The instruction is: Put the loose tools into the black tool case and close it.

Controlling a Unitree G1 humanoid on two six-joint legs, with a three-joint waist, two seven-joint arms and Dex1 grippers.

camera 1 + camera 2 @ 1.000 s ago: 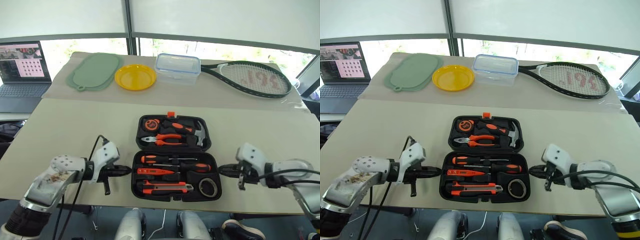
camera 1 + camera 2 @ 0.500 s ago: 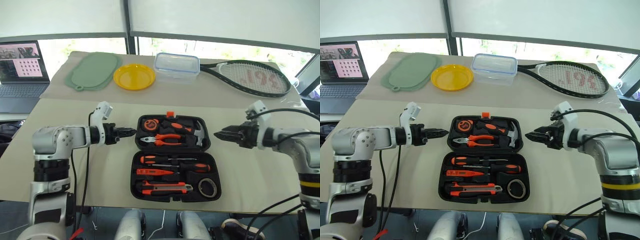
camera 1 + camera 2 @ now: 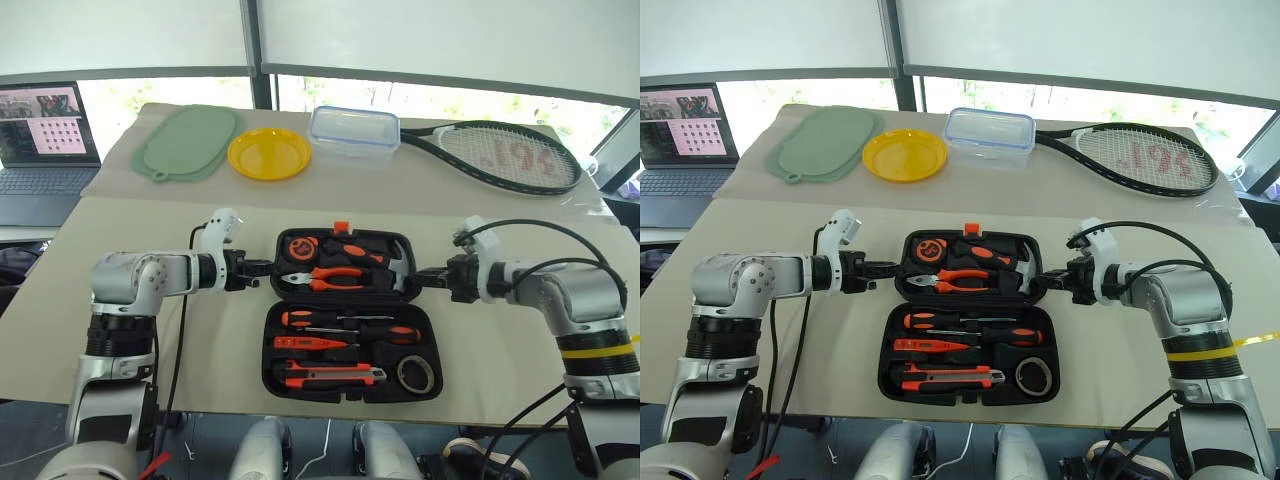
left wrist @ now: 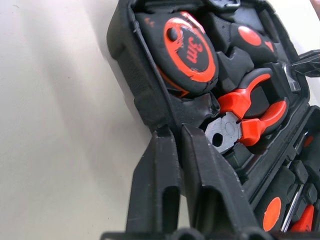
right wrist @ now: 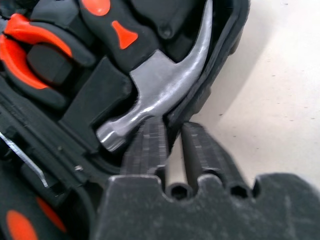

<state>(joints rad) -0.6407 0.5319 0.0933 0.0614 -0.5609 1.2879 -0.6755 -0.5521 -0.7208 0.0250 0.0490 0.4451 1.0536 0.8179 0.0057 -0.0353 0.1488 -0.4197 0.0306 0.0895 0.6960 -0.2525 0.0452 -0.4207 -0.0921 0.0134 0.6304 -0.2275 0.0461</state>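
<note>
black tool case (image 3: 345, 312) was seen lying open; left gripper (image 3: 262, 267) and right gripper (image 3: 424, 274) were pinched on the far half's side rims.

Table (image 3: 150, 250) free L/R; case (image 3: 345, 310) blocks mid.

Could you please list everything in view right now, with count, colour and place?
Black plastic tool case: one, open, table's near middle.
Orange-and-black tools: seated in both case halves.
Grey roll: one, near half's right corner.
Green mat: one, far left.
Yellow plate: one, beside mat.
Clear blue-rimmed box: one, far middle.
Black tennis racket: one, far right.
Laptop: one, beyond table's left.
Left pincer: black, shut, at far half's left wall.
Right pincer: black, shut, at its right wall.
</note>
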